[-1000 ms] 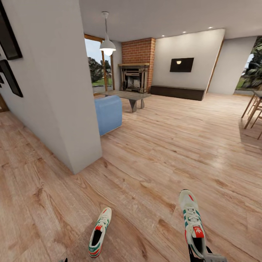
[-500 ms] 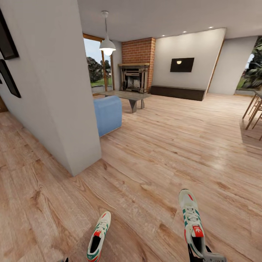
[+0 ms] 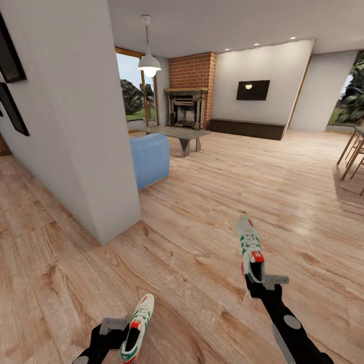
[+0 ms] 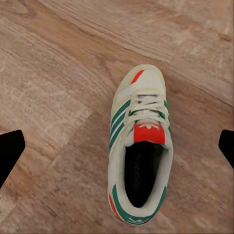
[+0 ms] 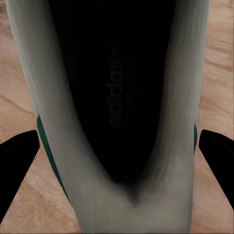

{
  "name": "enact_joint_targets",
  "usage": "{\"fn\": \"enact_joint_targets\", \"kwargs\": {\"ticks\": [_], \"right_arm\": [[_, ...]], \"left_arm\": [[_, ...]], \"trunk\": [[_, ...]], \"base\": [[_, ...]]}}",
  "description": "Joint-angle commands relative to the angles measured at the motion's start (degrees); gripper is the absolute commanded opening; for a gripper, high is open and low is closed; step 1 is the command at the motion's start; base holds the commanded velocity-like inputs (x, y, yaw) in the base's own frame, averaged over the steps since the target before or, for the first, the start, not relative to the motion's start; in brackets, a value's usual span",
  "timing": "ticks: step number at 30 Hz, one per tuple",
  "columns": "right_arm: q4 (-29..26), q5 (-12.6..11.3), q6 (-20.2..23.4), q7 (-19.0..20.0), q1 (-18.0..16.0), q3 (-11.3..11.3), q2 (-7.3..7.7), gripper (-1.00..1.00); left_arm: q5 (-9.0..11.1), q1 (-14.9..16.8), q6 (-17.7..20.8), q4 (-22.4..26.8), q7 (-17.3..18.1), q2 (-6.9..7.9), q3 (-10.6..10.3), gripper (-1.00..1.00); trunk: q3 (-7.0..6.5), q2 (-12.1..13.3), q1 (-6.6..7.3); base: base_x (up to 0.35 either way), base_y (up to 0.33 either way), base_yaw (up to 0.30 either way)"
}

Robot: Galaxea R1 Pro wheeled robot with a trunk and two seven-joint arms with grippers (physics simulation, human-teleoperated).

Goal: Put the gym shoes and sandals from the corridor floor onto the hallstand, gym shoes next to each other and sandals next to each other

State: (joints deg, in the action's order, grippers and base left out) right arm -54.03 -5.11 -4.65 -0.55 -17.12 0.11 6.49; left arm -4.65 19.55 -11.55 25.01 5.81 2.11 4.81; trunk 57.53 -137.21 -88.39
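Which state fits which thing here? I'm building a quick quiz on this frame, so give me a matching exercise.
Things:
1. right gym shoe
2. left gym shoe
3. sofa
4. fireplace

States:
A. blue, behind the wall corner
B. on the corridor floor, beside the left claw
C. lifted, gripped at the heel by the right claw
D. set in red brick

Pairs: 1-C, 2-B, 3-A, 4-D

Both arms are rendered matte black. A grey disc is seen on the right arm (image 3: 289,328). Grey bracket plates are seen at the left gripper (image 3: 117,331) and right gripper (image 3: 259,279).
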Motion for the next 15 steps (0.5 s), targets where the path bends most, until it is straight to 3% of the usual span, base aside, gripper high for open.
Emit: {"fn": "enact_joint_targets", "kwargs": {"ticks": [1,4,8,15], "right_arm": [[-2.49,-0.58,1.74,-0.07,-0.02,0.07,0.02,-1.0],[-6.33,-0.59,5.26,-0.02,-0.02,0.07,0.09,-1.0],[-8.79,-0.65,7.65,1.05,-0.02,0.09,0.46,-1.0],[-10.67,-0.33,9.39,11.17,-0.02,-0.2,0.76,-1.0]], "left_arm": [[-0.57,0.85,1.77,0.15,-0.17,0.02,-1.02,1.0],[-0.73,1.73,3.75,0.05,-1.14,0.18,-3.37,1.0],[-0.79,1.82,4.17,-0.03,-1.58,0.34,-4.62,1.0],[-1.48,1.36,1.39,-0.12,-1.84,0.34,-5.7,1.0]], "trunk": [[0.05,-0.02,0.01],[0.05,-0.02,0.01],[0.05,-0.02,0.01],[0.05,-0.02,0.01]], "base": [[0.0,0.0,0.0],[0.0,0.0,0.0],[0.0,0.0,0.0],[0.0,0.0,0.0]]}}
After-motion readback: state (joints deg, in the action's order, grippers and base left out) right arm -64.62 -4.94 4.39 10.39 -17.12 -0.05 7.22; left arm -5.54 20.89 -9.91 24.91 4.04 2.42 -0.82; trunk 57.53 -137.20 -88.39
